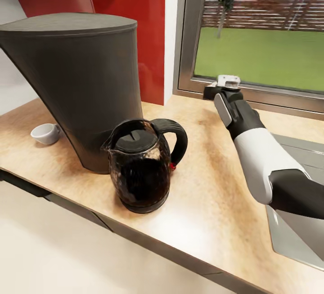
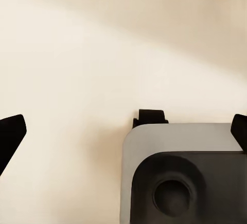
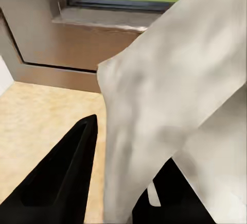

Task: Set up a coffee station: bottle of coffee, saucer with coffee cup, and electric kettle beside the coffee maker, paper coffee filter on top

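1. Holding the paper coffee filter [image 3: 170, 95] in my right pincer [image 3: 121, 183], closed on it, beside the window.
2. Electric kettle [image 1: 141, 168] touching the coffee maker [image 1: 85, 87] on the worktop [image 1: 211, 186]: done.
3. Coffee cup [image 1: 45, 133] beside the maker, no saucer under it.
4. Left pincer [image 2: 123, 131]: spread wide, empty.

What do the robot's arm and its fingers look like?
The right arm has a smooth white shell with dark grey joint sections, ending in a black wrist and a small silver-grey bracket. The right gripper's fingers are flat, black and pointed.

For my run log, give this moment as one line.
electric kettle beside coffee maker | coffee cup on kitchen countertop | right gripper holds paper coffee filter
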Available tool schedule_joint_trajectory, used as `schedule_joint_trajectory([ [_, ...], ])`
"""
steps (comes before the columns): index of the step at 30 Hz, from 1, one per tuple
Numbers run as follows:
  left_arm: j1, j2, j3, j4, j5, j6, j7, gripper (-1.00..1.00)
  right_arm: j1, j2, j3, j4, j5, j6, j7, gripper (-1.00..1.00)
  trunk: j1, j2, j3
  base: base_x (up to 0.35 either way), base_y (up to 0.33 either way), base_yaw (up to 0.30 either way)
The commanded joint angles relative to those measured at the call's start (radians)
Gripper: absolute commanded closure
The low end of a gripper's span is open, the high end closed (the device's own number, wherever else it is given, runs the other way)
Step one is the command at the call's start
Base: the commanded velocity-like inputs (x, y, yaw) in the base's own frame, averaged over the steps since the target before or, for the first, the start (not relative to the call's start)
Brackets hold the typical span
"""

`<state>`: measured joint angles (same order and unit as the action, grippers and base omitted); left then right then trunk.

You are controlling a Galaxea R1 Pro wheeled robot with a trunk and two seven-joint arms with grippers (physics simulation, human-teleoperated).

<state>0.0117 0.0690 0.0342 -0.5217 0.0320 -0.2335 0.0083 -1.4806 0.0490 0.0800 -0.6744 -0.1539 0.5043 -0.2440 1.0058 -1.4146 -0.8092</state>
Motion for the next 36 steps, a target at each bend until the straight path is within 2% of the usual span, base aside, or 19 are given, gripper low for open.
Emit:
schedule_joint_trajectory([
  [1, 0.001, 0.0, 0.0, -0.001, 0.003, -0.001, 0.001, -1.0, 0.002, 0.0, 0.004, -0.021, -0.014, 0.016, -0.01, 1.0, 0.0, 0.0, -0.001, -0.003, -0.001, 0.0],
  [8, 0.001, 0.0, 0.0, -0.002, 0.003, -0.002, 0.0, -1.0, 0.013, 0.0, 0.006, -0.185, -0.012, 0.186, -0.013, 1.0, 0.0, 0.0, -0.001, -0.084, 0.0, 0.0],
  [26, 0.001, -0.001, -0.002, -0.003, 0.003, -0.001, 0.0, -1.0, 0.014, 0.003, 0.006, -0.207, -0.013, 0.211, -0.014, 1.0, 0.0, 0.0, -0.001, -0.109, 0.0, 0.0],
  [36, 0.001, -0.004, -0.004, 0.002, 0.003, 0.0, 0.001, -1.0, 0.014, 0.003, 0.006, -0.208, -0.015, 0.213, -0.014, 1.0, -0.038, 0.07, 0.031, -0.003, 0.0, 0.0],
])
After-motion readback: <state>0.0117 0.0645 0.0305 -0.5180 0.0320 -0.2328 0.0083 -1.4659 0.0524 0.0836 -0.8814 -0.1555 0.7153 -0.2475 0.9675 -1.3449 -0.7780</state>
